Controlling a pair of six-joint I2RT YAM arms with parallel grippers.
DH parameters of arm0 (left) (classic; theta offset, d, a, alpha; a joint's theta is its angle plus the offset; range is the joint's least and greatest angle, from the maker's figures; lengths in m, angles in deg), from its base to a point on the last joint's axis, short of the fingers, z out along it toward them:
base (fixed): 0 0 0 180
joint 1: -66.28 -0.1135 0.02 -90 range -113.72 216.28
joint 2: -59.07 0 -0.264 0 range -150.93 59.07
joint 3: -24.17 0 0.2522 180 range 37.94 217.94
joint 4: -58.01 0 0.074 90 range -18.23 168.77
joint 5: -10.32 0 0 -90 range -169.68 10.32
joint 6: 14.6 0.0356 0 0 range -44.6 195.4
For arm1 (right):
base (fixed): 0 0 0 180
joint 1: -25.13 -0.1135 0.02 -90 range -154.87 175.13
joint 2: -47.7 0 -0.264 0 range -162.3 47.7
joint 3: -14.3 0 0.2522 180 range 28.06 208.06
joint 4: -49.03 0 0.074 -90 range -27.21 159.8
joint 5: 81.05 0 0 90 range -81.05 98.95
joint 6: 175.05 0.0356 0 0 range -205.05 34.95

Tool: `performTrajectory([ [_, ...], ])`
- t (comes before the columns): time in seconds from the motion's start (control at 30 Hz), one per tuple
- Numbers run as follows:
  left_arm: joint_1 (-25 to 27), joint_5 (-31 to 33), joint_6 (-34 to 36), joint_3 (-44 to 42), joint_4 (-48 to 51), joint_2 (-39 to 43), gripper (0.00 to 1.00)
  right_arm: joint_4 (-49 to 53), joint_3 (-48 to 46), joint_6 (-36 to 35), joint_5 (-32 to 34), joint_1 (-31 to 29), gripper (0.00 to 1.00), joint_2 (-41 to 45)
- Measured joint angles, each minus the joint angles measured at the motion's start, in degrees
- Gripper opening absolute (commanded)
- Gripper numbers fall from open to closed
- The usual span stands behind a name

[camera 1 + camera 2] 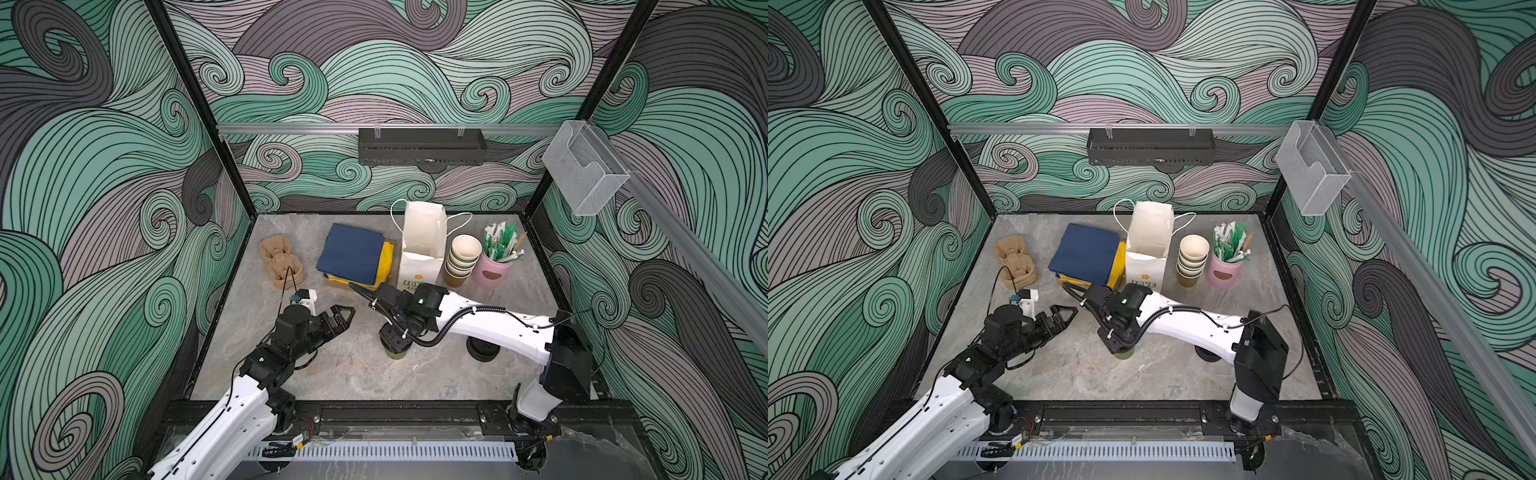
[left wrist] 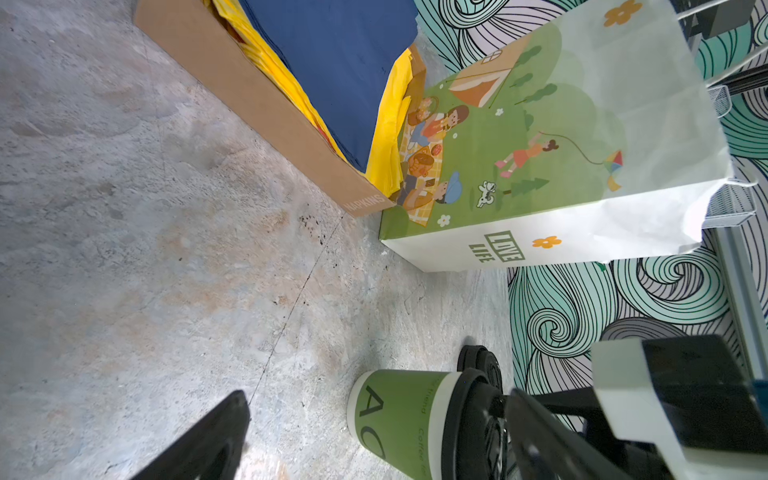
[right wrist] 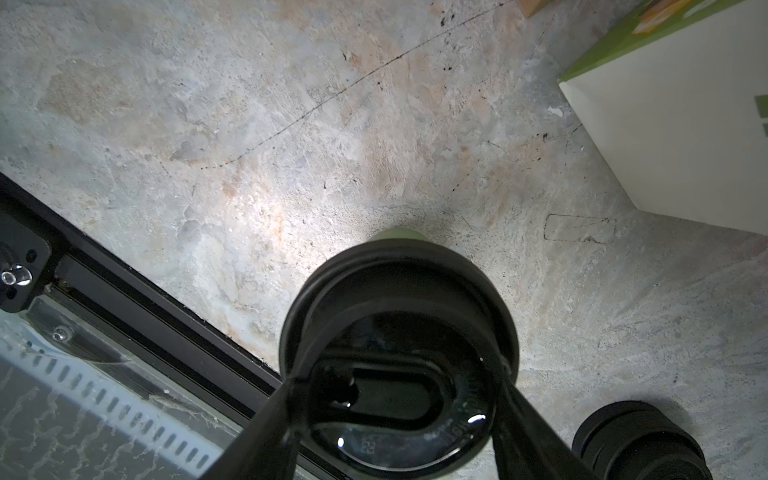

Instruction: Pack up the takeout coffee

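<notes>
Standing upright on the bench (image 1: 332, 374), a short way in front of the paper bag (image 1: 419, 257) on the side nearer the arm bases, the coffee cup (image 2: 395, 419) is seen with its black lid (image 3: 399, 307) uppermost. Its long axis is vertical, base down.

The right jaws are set over the lid from above, partly spread, with one side laid against each edge of the rim. A hold on the cup appears to be taken, though the cup is not yet lifted. The left jaws are spread fully, with nothing between them, forward and to the left of the bag.

The cup is judged light and thin-walled, easily dented if squeezed; whether it is filled cannot be told. The lid is smooth plastic and could slip or pop off if the whole load is carried by it, so a hold just under the rim, on the paper wall, would be safer. The bag's mouth appears open upward, so the cup should be kept upright throughout.
</notes>
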Motion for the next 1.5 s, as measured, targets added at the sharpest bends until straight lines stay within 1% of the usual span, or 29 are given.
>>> performTrajectory([
  [0.1, 0.0, -1.9, 0.0, -0.1, -0.1, -0.5, 0.96, 0.2, -0.1, -0.8, -0.3, 0.1, 0.66, -0.2],
  [0.23, 0.0, -7.3, -0.1, -1.6, -2.9, -2.6, 0.88, -0.2, -0.3, -2.0, -0.5, 0.2, 0.66, -0.3],
  [0.43, 0.0, -18.5, -0.1, -2.5, -6.9, -12.0, 0.73, -0.9, -0.9, -3.5, -0.8, 0.4, 0.66, 0.0],
  [0.53, 0.6, -22.4, -0.3, -2.4, -9.1, -16.0, 0.67, -2.1, -2.0, -4.0, -0.9, 0.5, 0.66, 0.7],
  [0.67, 2.0, -25.8, -0.5, -2.0, -12.5, -19.1, 0.66, -4.0, -3.8, -4.8, -1.3, 0.6, 0.66, 2.0],
  [0.8, 2.6, -27.4, -0.5, -1.2, -14.6, -20.2, 0.68, -6.3, -5.8, -6.8, -1.7, 0.7, 0.66, 3.4],
  [1.03, 3.7, -28.6, -0.6, -0.3, -18.1, -23.1, 0.68, -9.1, -8.1, -11.4, -2.8, 0.9, 0.66, 4.6],
  [1.17, 4.2, -29.1, -0.9, -0.3, -19.3, -24.5, 0.70, -10.0, -8.7, -13.6, -3.5, 1.2, 0.66, 4.8],
  [1.37, 4.8, -29.7, -0.9, 0.3, -20.7, -26.4, 0.73, -10.4, -8.9, -14.9, -4.0, 1.4, 0.66, 4.9],
  [1.5, 5.0, -30.5, -0.9, 1.8, -21.3, -29.3, 0.70, -10.4, -8.9, -15.3, -4.2, 1.4, 0.67, 5.0],
])
